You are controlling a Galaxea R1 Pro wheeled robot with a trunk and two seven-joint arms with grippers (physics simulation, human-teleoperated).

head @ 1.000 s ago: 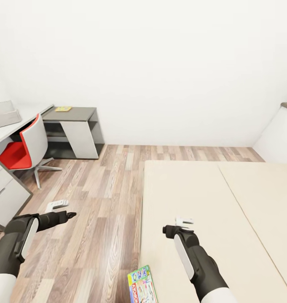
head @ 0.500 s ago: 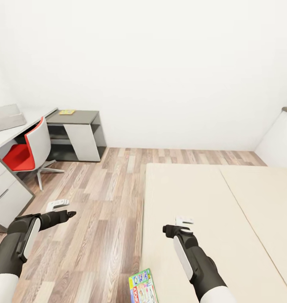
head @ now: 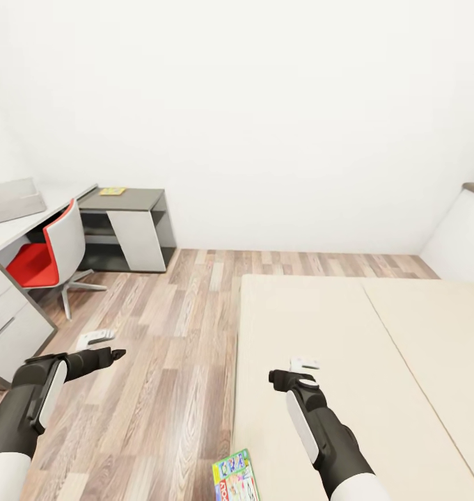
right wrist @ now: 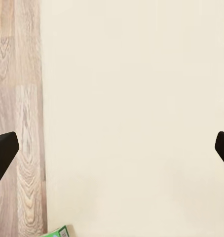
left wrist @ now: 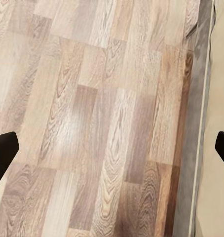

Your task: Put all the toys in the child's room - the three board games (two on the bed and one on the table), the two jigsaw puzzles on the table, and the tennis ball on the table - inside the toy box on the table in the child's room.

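left gripper (head: 95, 339) hovering over the wood floor (head: 167, 348), jaws spread wide, empty | right gripper (head: 304, 364) hanging over the bed (head: 376, 348), jaws wide, empty | Monopoly board game (head: 235, 477) lying at the bed's near left edge | toy box (head: 14, 200) sitting on the surface (head: 14, 229), far left

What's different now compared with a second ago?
Only the camera's view shifted: the desk, chair and bed sit slightly lower and to the right. Both grippers, left and right, stay open and empty. The Monopoly box hasn't moved on the bed.
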